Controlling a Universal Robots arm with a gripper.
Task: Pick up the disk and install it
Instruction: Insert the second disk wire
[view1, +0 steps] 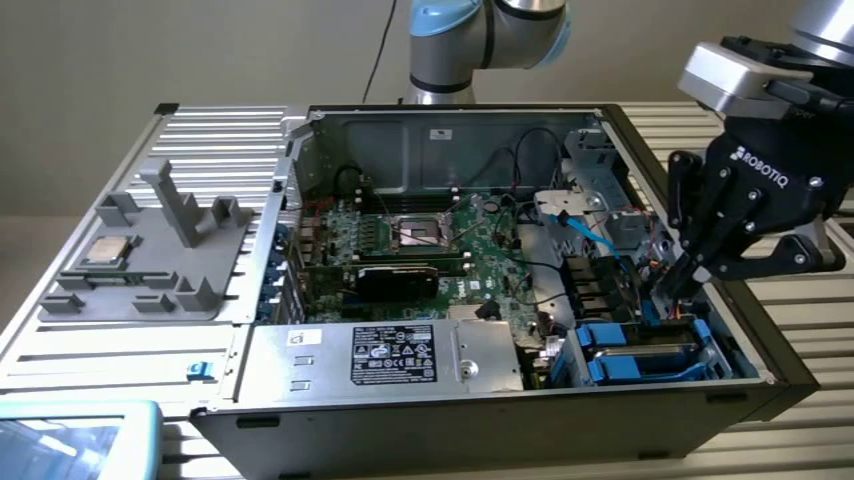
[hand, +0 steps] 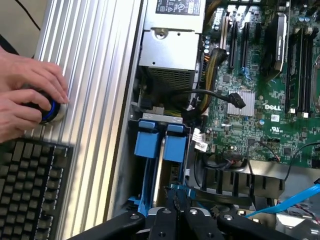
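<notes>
Gripper (view1: 671, 288) jaws shut, seemingly on the disk (hand: 161, 152).

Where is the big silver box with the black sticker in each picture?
Exterior view: the silver box sits at the near front of the open computer case, left of the blue drive carriers.
Wrist view: the silver box lies beyond the blue drive carriers, beside the green motherboard.
Shared landmark: the blue drive carriers.

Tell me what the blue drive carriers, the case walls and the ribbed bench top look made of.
Blue drive carriers: apparently moulded plastic, uniform matte blue with soft highlights. Case walls: probably bare sheet steel, dull grey with stamped holes and folded edges. Ribbed bench top: looks like extruded aluminium, pale satin silver with straight parallel grooves. The shut gripper sits at the carriers.
</notes>
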